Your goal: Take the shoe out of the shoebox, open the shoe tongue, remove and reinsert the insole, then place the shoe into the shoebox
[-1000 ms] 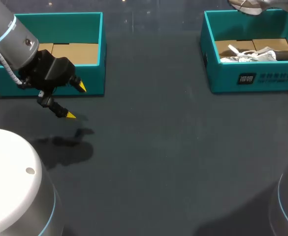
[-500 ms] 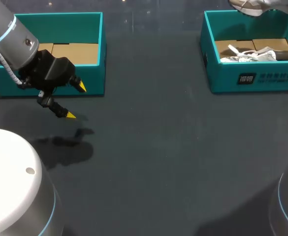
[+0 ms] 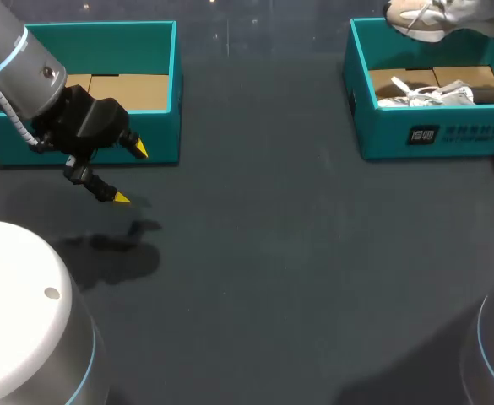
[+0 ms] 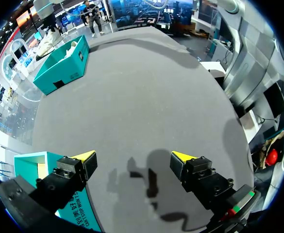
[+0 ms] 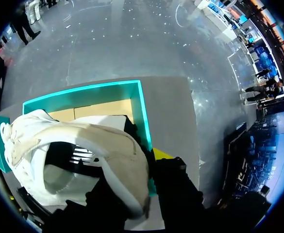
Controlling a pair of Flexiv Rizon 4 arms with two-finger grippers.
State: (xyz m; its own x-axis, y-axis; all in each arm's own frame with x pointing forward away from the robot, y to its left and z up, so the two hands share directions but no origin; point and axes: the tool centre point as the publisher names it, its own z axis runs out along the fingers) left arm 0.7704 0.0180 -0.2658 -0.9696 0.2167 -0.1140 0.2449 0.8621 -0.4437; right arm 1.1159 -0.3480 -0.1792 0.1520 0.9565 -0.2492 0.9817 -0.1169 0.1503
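The shoe (image 3: 424, 17) hangs above the far rim of the right shoebox (image 3: 382, 131), apparently on its way in, while the left gripper (image 3: 131, 174) hovers near the left box (image 3: 162, 126). Its fingers (image 4: 86, 156) stand spread over the table (image 4: 146, 87). The right gripper (image 5: 91, 184) pinches the shoe (image 5: 83, 141) above the right shoebox (image 5: 108, 90).

Two teal shoeboxes stand on the bench (image 3: 272, 278): first shoebox (image 3: 95, 27) just beside the left fingers (image 3: 138, 149), second shoebox (image 3: 382, 135) well apart. One cream shoe (image 3: 420, 17). One more shoe with white laces (image 3: 437, 94).
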